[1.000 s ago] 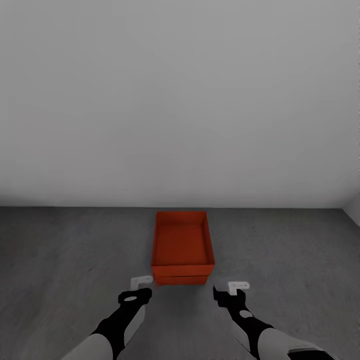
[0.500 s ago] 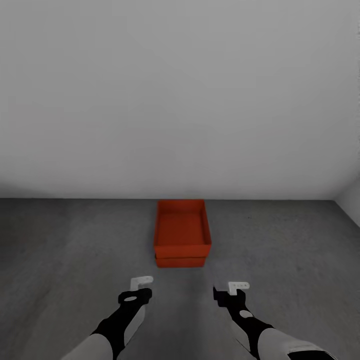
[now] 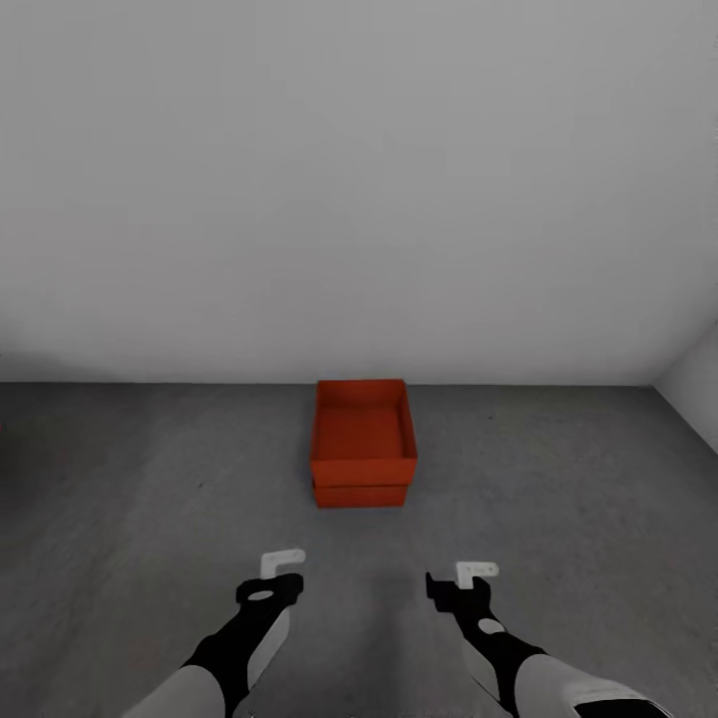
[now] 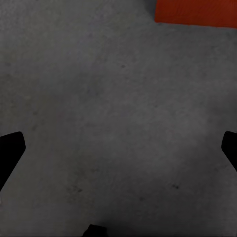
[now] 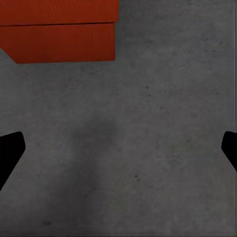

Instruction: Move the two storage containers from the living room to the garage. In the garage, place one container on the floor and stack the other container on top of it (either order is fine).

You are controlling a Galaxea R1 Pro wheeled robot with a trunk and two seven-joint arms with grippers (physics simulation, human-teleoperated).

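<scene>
Two red-orange storage containers are stacked on the dark grey garage floor (image 3: 120, 499) near the back wall. The upper container (image 3: 362, 429) is open-topped and sits squarely on the lower container (image 3: 360, 495). Well short of the stack, my left gripper (image 3: 274, 578) and right gripper (image 3: 461, 580) hang open and empty, one to each side. In the left wrist view the left gripper (image 4: 118, 148) is spread wide over bare concrete, with a container corner (image 4: 197, 11) far ahead. Ahead and to the left of the right gripper's (image 5: 118, 148) spread fingers, the right wrist view has the upper container (image 5: 59, 10) resting on the lower container (image 5: 64, 44).
A plain white-grey wall (image 3: 359, 199) stands just behind the stack. A side wall (image 3: 693, 384) meets it at the right. Bare concrete stretches to both sides of the containers and between them and my arms.
The whole view has pulled back: the stacked containers look smaller and farther away and more floor shows in front. Both arms keep the same pose, grippers open.
</scene>
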